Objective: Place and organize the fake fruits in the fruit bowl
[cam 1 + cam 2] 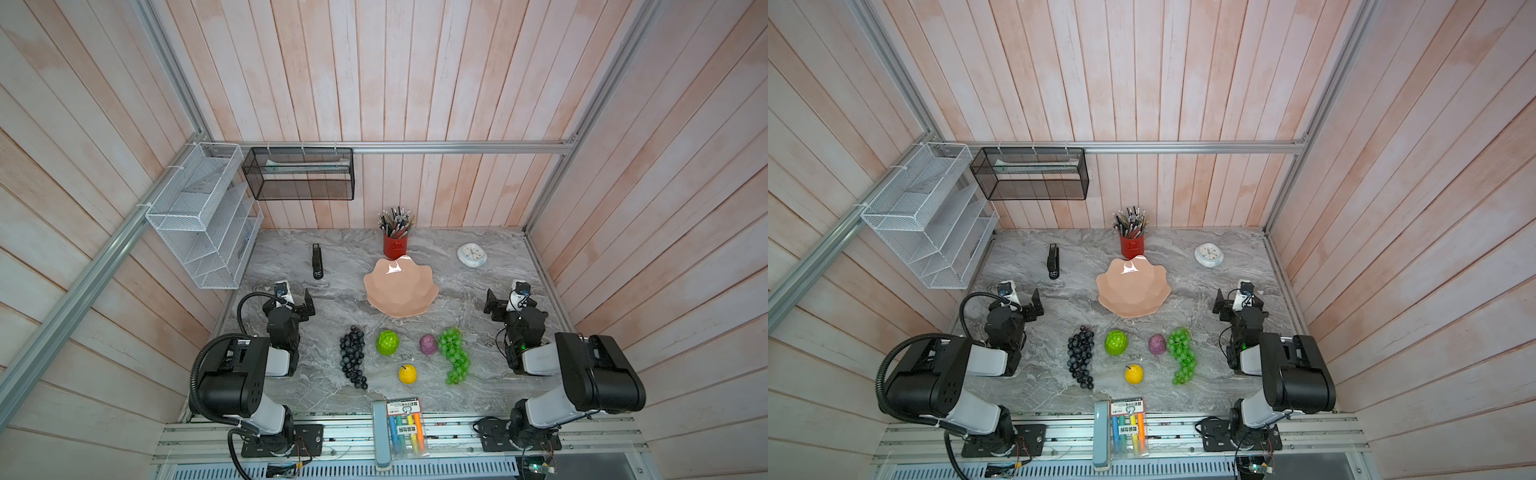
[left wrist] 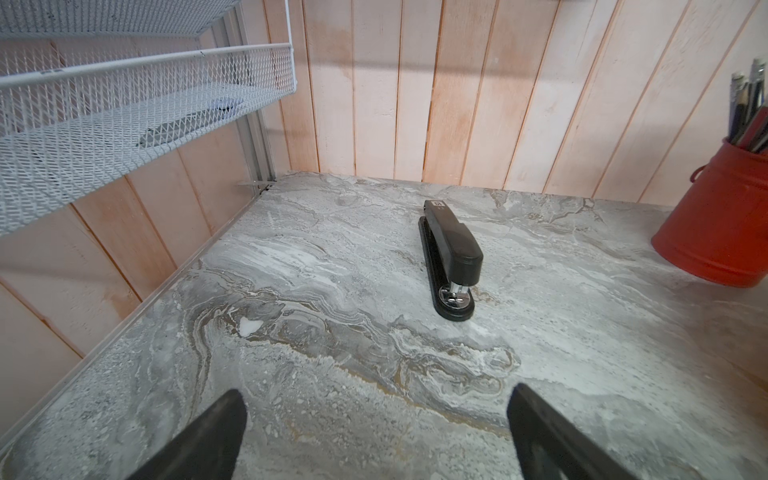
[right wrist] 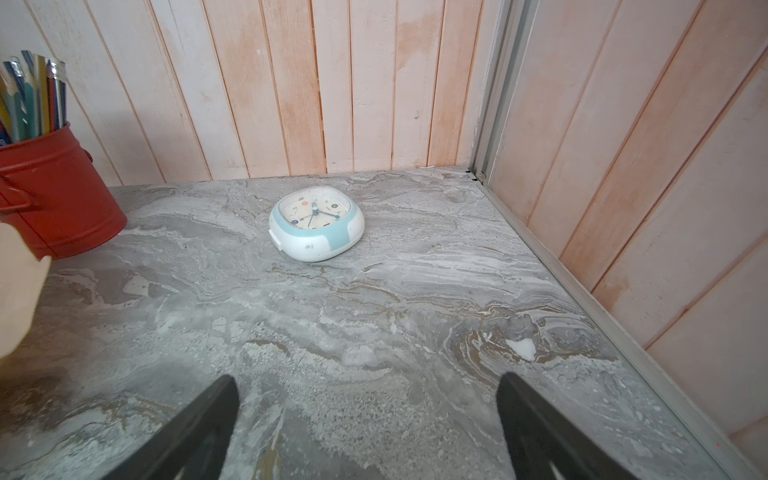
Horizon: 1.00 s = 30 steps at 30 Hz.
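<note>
In the left wrist view the edge cuts the cup. In the right wrist view the bowl is only a blurred sliver at the edge. Something dark lies behind the rack mesh, unclear what.

Salmon-pink fruit bowl, blue-black grapes, green grapes, grey marbled table, red cup

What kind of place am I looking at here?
Likely a mock desk in a robot test booth: a stapler, a red pencil cup and a white mesh file rack inside an aluminium frame.
</note>
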Available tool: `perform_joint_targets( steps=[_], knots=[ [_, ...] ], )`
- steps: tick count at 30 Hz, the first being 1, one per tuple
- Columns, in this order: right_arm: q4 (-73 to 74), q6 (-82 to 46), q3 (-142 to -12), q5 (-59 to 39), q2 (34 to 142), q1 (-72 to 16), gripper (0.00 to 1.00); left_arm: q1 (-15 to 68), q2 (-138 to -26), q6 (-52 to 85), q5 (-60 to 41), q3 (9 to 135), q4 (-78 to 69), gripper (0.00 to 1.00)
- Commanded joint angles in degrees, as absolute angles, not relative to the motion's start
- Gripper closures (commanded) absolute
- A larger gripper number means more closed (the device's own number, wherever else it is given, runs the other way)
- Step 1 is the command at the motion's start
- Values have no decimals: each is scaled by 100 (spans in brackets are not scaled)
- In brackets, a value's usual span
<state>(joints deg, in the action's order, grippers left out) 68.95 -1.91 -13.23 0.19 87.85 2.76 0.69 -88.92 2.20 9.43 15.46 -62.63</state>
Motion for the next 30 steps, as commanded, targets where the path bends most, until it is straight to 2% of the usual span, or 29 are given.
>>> perform_joint_targets(
  steps=[1,8,11,13,16,20,24,30],
  knots=[
    [6892,-202,-1406,114,8701,255,2,46,-8838,264,923,1595,-6480,0],
    [6952,-164,-1423,287,8549,191,2,59,-8756,314,1119,1636,-6400,0],
    [5787,-37,-1717,261,7801,126,2,140,-8495,266,1411,1932,-5754,0],
    [5218,-367,-1900,358,7237,131,2,150,-8123,369,1568,2481,-4400,0],
    [3820,-946,-2475,110,6498,125,2,166,-7805,402,1813,3088,-3384,0],
    [2337,-1398,-3148,-191,5991,-4,10,307,-7525,1363,2449,4315,-985,0],
    [1272,-1482,-3505,-40,5721,-598,13,811,-7387,2027,2565,5123,890,0],
    [-666,-1580,-4124,111,5658,-2152,15,1961,-6905,2720,2659,5069,1715,0]
  ],
)
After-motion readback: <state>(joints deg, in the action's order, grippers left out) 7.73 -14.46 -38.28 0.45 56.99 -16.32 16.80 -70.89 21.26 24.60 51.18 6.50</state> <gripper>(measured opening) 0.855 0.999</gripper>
